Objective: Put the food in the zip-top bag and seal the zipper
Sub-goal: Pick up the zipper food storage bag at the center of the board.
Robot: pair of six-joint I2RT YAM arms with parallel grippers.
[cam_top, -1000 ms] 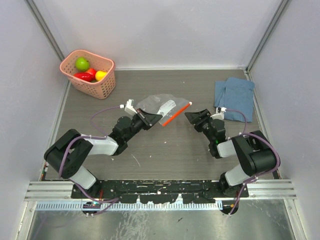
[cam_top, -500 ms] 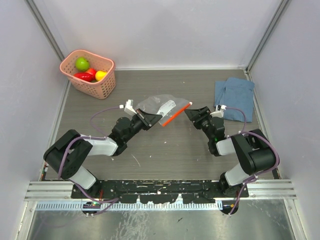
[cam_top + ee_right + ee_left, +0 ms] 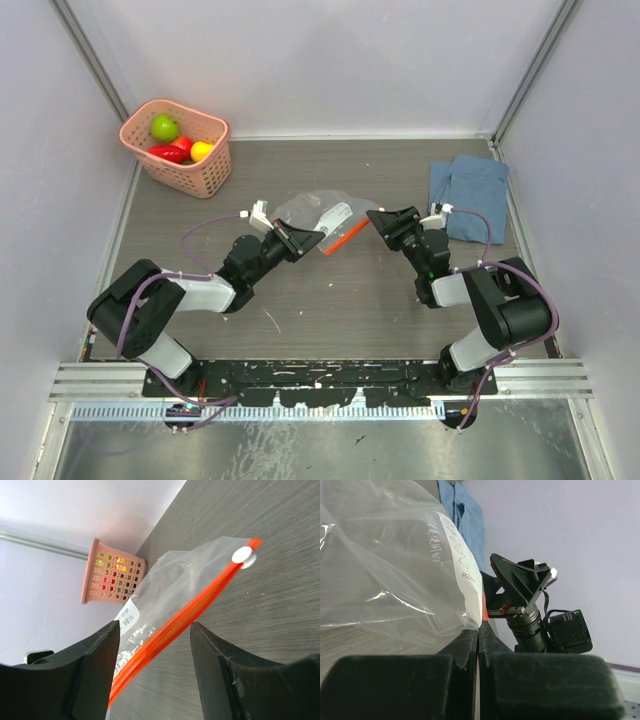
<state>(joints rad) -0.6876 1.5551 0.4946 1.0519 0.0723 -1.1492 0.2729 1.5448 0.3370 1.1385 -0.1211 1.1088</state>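
Observation:
The clear zip-top bag (image 3: 318, 212) hangs just above the table's middle, its white label (image 3: 460, 565) facing the left wrist camera. My left gripper (image 3: 312, 238) is shut on the bag's near corner, right by the orange-red zipper (image 3: 346, 236). My right gripper (image 3: 385, 225) is open and straddles the zipper (image 3: 190, 607) without touching it. The white slider (image 3: 243, 555) sits beyond the fingertips at the strip's far end. The food stays in the pink basket (image 3: 205, 180): a green piece (image 3: 165, 127), a red one (image 3: 170, 152) and a yellow one (image 3: 202, 150).
A folded blue cloth (image 3: 470, 195) lies at the right, behind my right arm. The pink basket (image 3: 112, 577) stands in the far left corner against the wall. Grey walls close in the table on three sides.
My right gripper has risen a little beside the bag and its open jaws now stand on either side of the zipper's end. The left gripper and the bag have held still.

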